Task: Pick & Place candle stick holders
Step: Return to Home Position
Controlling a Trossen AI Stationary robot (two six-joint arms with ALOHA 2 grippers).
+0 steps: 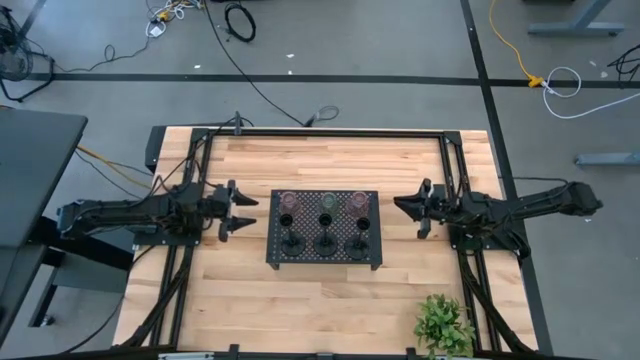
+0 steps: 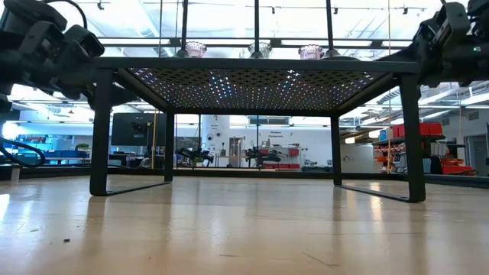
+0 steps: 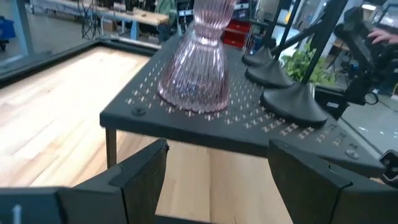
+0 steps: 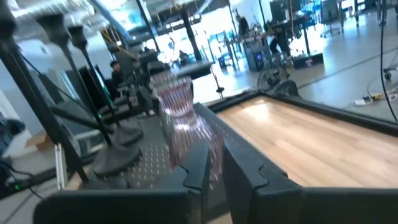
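Six candle stick holders stand on the black perforated tray (image 1: 275, 255) at the table's middle. The far row holds a pinkish glass one (image 1: 288, 201), a pale green one (image 1: 327, 201) and another pinkish one (image 1: 358, 201). Three black ones (image 1: 326, 243) stand on their round bases in the near row. My left gripper (image 1: 243, 212) is open and empty just left of the tray, level with its top, facing the left pinkish glass holder (image 3: 196, 68). My right gripper (image 1: 405, 205) is shut and empty just right of the tray, facing the right pinkish holder (image 4: 180, 118).
The tray stands on thin legs (image 2: 99, 130) with open space under it. A small leafy plant (image 1: 443, 322) stands at the table's near right corner. Bare wood lies near and far of the tray. Black frame rails (image 1: 330, 133) run along the table's edges.
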